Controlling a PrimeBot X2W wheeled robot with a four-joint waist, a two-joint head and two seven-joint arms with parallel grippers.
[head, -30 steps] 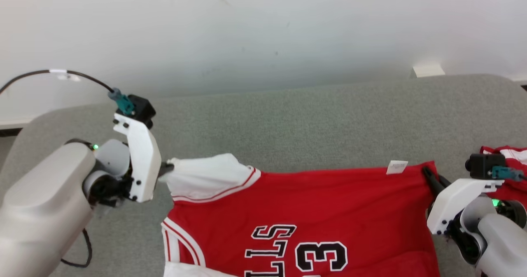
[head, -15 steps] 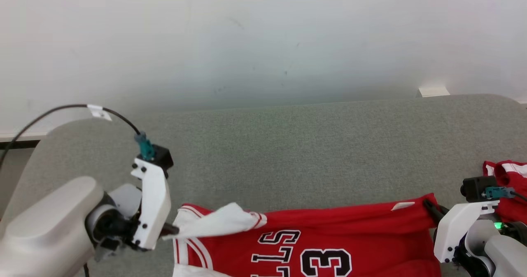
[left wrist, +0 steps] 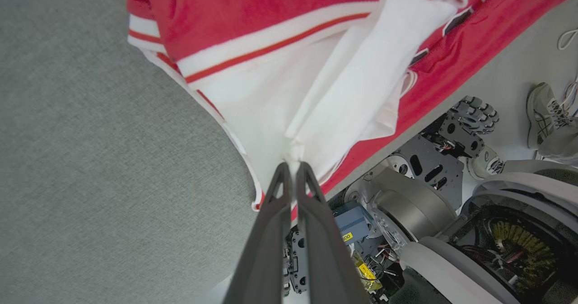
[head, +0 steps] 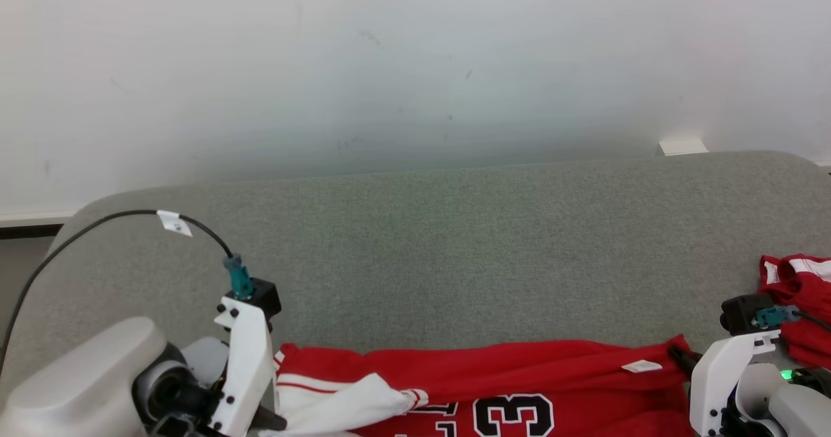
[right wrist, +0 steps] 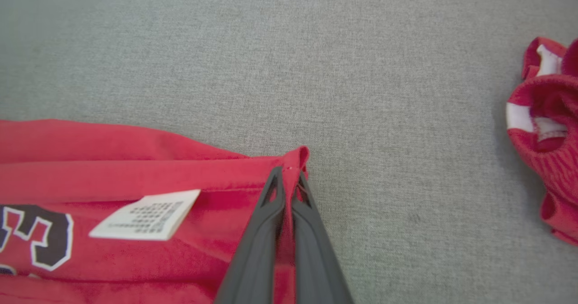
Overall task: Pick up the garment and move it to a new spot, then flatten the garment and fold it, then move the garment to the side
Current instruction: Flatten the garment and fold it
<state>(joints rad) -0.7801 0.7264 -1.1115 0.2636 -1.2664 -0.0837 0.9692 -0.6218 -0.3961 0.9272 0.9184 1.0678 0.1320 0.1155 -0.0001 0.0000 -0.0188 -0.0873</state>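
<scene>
1. Against half a second ago, the far edge of the jersey (head: 493, 367) sits lower in the head view. The far edge of the table (head: 454, 229) and the white block (head: 682, 146) behind it have barely shifted, so the cloth has moved toward the robot, not the camera.
2. Both grippers have drawn back toward the near side with it. The white sleeve (left wrist: 361, 91), stretched out to the left a moment ago, now lies slack and doubled over the red.
3. I take this as a fold that lays the jersey's far side over the near side. It is not flat yet: a long ridge runs along its far edge, and the left wrist view shows its near part running off the table's edge above the robot's base. The fold is still under way.
4. The left gripper (left wrist: 292, 166) sits low at the near left with its fingers pointing right. They are pinched tight on the tip of the sleeve, and the cloth fans out from that point. The pale forearm lies to the left of it, and a cable (head: 97, 224) arcs over from the left.
5. The right gripper (right wrist: 287, 170) is at the near right, fingers pointing left and slightly far. They are closed on the jersey's red corner, just right of the label (right wrist: 144, 214).
6. A second red garment (right wrist: 542, 123) lies bunched at the far right, well apart from the jersey — it isn't in the way.
</scene>
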